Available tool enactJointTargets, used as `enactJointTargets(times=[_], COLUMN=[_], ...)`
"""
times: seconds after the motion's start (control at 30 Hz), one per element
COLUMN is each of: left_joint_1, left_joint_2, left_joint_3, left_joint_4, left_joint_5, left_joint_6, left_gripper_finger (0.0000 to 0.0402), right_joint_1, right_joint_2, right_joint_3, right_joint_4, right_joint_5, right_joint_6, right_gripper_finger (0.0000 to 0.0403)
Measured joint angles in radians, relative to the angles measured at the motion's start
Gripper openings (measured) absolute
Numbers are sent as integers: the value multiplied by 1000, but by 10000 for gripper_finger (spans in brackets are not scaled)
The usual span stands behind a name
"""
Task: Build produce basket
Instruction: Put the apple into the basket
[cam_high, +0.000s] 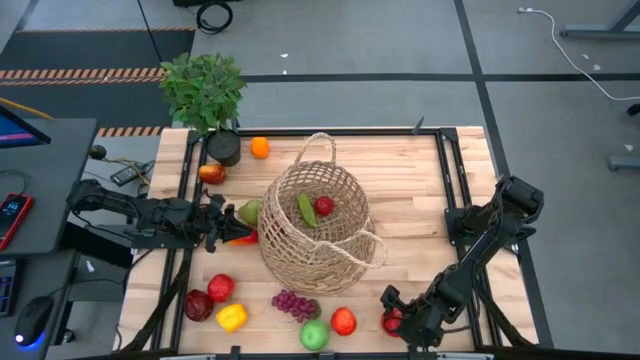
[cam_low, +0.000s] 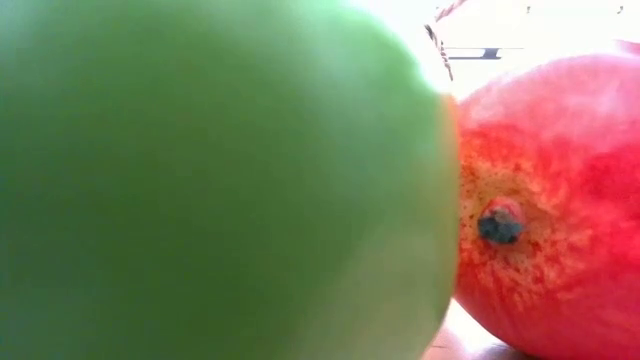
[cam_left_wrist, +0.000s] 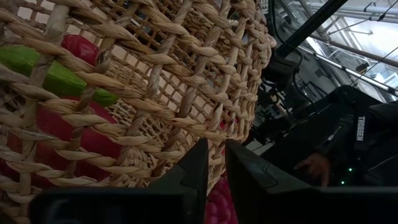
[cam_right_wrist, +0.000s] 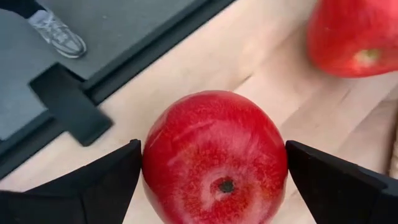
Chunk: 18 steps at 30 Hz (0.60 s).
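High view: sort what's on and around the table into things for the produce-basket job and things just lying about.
For the job:
- round open-weave tan wicker basket, green cucumber and a red fruit inside
- orange
- purple grapes
- yellow pepper
- green apple
- red apple between the right hand's open fingers

Lying about:
- leafy green potted plant
- red phone

Basket (cam_high: 318, 228) at table (cam_high: 420, 190) centre, cucumber (cam_high: 306, 209) and an apple (cam_high: 324, 206) inside. Plant pot (cam_high: 224, 147) at 11 o'clock. Grapes (cam_high: 291, 301) at 6. Another apple (cam_right_wrist: 214, 158) at 5, between the right gripper (cam_right_wrist: 214, 171) fingers.
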Motion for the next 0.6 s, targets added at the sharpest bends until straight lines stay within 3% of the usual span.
enactJointTargets(times=[0.2, 0.4, 0.6], left_joint_1=[0, 0, 0], left_joint_2=[0, 0, 0], left_joint_3=[0, 0, 0], left_joint_4=[-1, 0, 0], left_joint_5=[0, 0, 0], left_joint_6=[0, 0, 0], left_gripper_finger=[60, 56, 61], right_joint_1=[-33, -59, -70], right_joint_2=[3, 1, -2], right_joint_3=[0, 5, 8], right_joint_4=[-7, -23, -34], right_joint_5=[-22, -25, -26], right_joint_6=[35, 175, 188], right_gripper_finger=[390, 372, 370])
